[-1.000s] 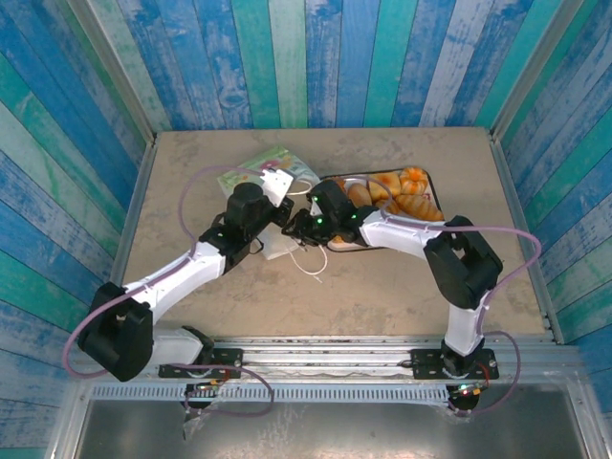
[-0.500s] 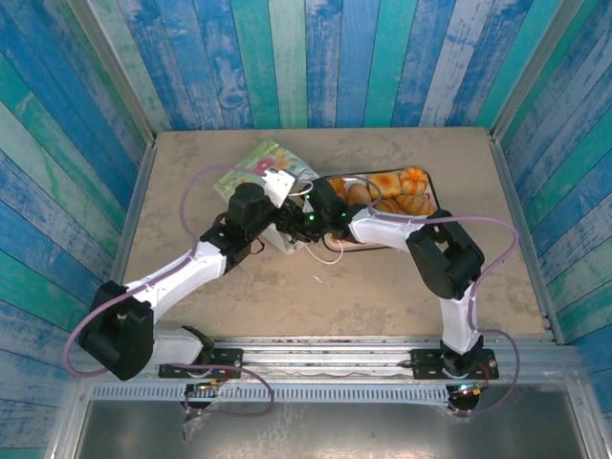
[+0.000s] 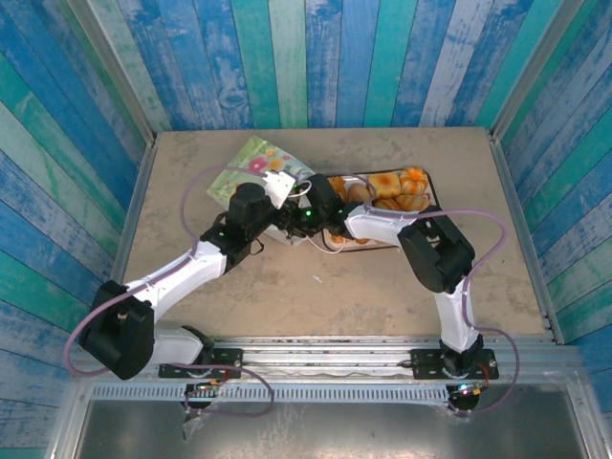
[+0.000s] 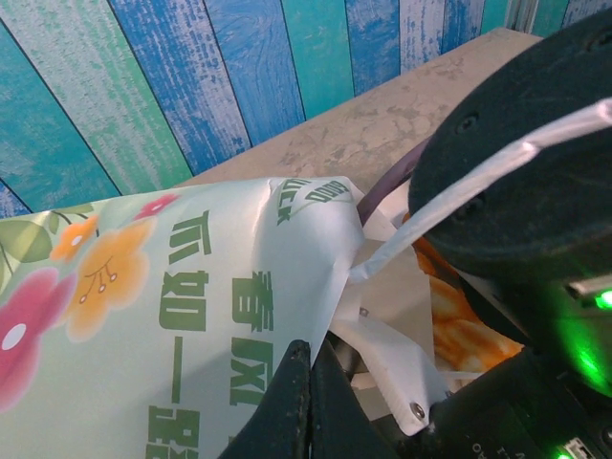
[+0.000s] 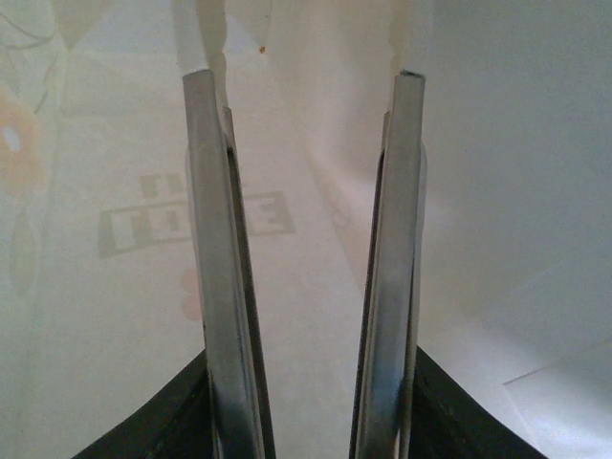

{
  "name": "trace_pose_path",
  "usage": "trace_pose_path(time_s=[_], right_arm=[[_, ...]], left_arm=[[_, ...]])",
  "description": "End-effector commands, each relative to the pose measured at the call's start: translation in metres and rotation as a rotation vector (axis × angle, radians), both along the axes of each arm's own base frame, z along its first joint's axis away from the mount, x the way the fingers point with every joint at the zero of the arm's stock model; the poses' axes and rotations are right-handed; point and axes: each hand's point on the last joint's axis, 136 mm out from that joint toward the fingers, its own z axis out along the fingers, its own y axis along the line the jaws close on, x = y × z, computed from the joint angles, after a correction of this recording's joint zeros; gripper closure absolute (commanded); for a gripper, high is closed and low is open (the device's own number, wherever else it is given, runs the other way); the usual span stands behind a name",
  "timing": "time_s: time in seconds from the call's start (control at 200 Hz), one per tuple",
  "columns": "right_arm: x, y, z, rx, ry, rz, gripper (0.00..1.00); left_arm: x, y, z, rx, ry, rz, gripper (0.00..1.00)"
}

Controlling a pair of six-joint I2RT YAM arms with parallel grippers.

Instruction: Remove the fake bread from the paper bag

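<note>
The paper bag (image 3: 251,164) lies on its side at eleven o'clock from the table's centre. A heap of fake bread (image 3: 397,189) is already out, at the bag's three o'clock. The left gripper (image 4: 306,359), fingers pressed together, pinches the bag's mouth edge. The right gripper (image 5: 306,91) is inside the bag, fingers spread and empty. There may be pieces left in there, but none shows.

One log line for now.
left gripper: shut on bag edge | right gripper: open, empty, inside bag | bread: pile beside bag
</note>
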Motion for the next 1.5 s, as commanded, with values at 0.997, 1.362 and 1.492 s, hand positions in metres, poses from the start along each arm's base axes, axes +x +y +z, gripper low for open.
trace_pose_path(time_s=[0.997, 1.362, 1.492], right_arm=[[-0.004, -0.017, 0.004, -0.036, -0.063, 0.062, 0.90], [-0.047, -0.037, 0.007, -0.060, -0.038, 0.011, 0.95], [-0.060, -0.039, 0.012, -0.065, -0.037, 0.015, 0.95]], left_arm=[[-0.002, -0.004, -0.004, 0.102, -0.056, -0.041, 1.00], [0.007, 0.011, -0.019, 0.149, -0.046, 0.015, 1.00], [0.008, 0.011, -0.021, 0.155, -0.036, 0.019, 1.00]])
